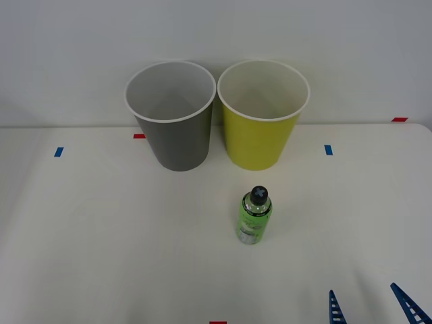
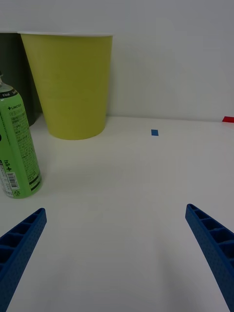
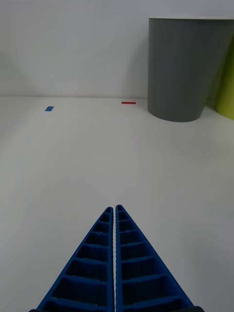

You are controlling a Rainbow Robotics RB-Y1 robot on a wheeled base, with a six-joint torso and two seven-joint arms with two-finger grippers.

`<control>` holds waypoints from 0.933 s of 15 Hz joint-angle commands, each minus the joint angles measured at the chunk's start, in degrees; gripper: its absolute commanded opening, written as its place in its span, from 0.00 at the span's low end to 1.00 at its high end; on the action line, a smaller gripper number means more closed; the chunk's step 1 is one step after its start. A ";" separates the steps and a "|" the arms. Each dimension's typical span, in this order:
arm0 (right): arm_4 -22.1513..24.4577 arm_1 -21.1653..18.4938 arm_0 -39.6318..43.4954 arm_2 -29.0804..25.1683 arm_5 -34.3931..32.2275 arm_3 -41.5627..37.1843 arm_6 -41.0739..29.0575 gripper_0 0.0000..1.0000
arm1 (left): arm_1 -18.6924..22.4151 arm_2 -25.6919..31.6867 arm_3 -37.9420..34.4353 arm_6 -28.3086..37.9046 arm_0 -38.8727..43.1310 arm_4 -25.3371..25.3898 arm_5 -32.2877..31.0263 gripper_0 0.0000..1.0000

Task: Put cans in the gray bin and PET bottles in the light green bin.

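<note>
The white table (image 1: 101,236) stands before a plain pale wall. The PET bottle (image 1: 254,216) is upright on it, just in front of the light green bin (image 1: 262,138); the gray bin (image 1: 175,142) stands right beside that bin. My right gripper (image 2: 117,248) is spread wide and empty, near the bottle, a little to its side. My left gripper (image 3: 115,263) is pressed together, holding nothing. I judge nothing is sorted yet: the bottle must still be grasped and dropped in the green bin.

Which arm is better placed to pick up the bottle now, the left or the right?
Probably the right. The right gripper is open and sits near the bottle, which stands upright in front of the light green bin. The left gripper is shut and faces bare table beside the gray bin.
</note>
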 commanded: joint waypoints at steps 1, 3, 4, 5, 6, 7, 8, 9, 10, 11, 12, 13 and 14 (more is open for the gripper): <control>0.00 0.00 0.00 0.00 0.00 0.00 0.00 1.00 | 0.00 0.00 0.00 0.00 0.00 0.00 0.00 0.00; 0.00 0.00 0.00 0.00 0.00 0.00 0.00 1.00 | 0.00 0.00 0.00 0.00 0.00 0.00 0.00 0.00; 0.00 0.00 0.00 0.00 0.00 0.00 0.00 1.00 | 0.00 0.00 0.00 0.00 0.00 0.00 0.00 0.00; 0.00 0.00 0.00 0.00 0.00 0.00 0.00 1.00 | 0.00 0.00 0.00 0.00 0.00 0.00 0.00 0.00; 0.00 0.00 0.00 0.00 0.00 0.00 0.00 1.00 | 0.00 0.00 0.00 0.00 0.00 0.00 0.00 0.00; 0.00 0.00 0.00 0.00 0.00 0.00 0.00 1.00 | 0.00 0.00 0.00 0.00 0.00 0.00 0.00 0.00; 0.00 0.00 0.00 0.00 0.00 0.00 0.00 1.00 | 0.00 0.00 0.00 0.00 0.00 0.00 0.00 0.00; 0.00 0.00 0.00 0.00 0.00 0.00 0.00 1.00 | 0.00 0.00 0.00 0.00 0.00 0.00 0.00 0.00; 0.00 0.00 0.00 0.00 0.00 0.00 0.00 1.00 | 0.00 0.00 0.00 0.00 0.00 0.00 0.00 0.00; 0.00 0.00 0.00 0.00 0.00 0.00 0.00 1.00 | 0.00 0.00 0.00 0.00 0.00 0.00 0.00 0.00; 0.00 0.00 0.00 0.00 0.00 0.00 0.00 1.00 | 0.00 0.00 0.00 0.00 0.00 0.00 0.00 0.00; 0.00 0.00 0.00 0.00 0.00 0.00 0.00 1.00 | 0.00 0.00 0.00 0.00 0.00 0.00 0.00 0.00; 0.00 0.00 0.00 0.00 0.00 0.00 0.00 1.00 | 0.00 0.00 0.00 0.00 0.00 0.00 0.00 0.00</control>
